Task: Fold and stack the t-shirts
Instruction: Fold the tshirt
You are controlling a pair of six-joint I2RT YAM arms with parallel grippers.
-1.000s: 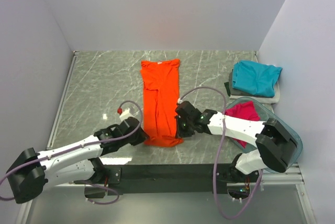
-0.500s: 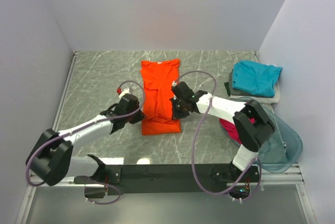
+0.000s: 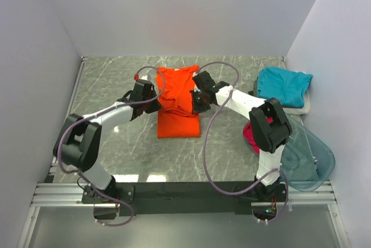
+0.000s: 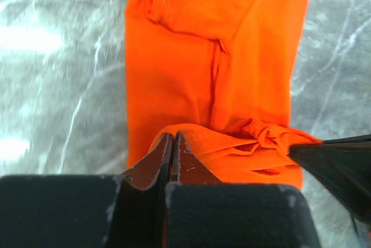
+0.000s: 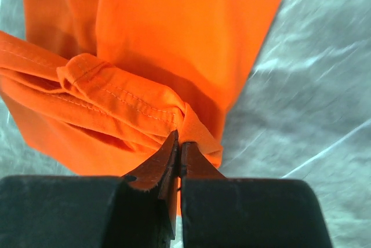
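The orange t-shirt lies lengthwise in the middle of the table, its near hem lifted and carried over its far half. My left gripper is shut on the hem's left corner. My right gripper is shut on the hem's right corner. Both hold the hem a little above the shirt's upper part. The teal t-shirt lies folded at the far right, on a pale whitish one. The magenta-pink t-shirt is mostly hidden behind my right arm.
A clear bluish plastic tub sits at the right near edge. White walls close the table on the left, back and right. Bare marble table shows left of the orange shirt.
Both grippers have carried the orange shirt's near hem away from the arm bases, toward the collar end. The shirt now lies doubled over and looks shorter.
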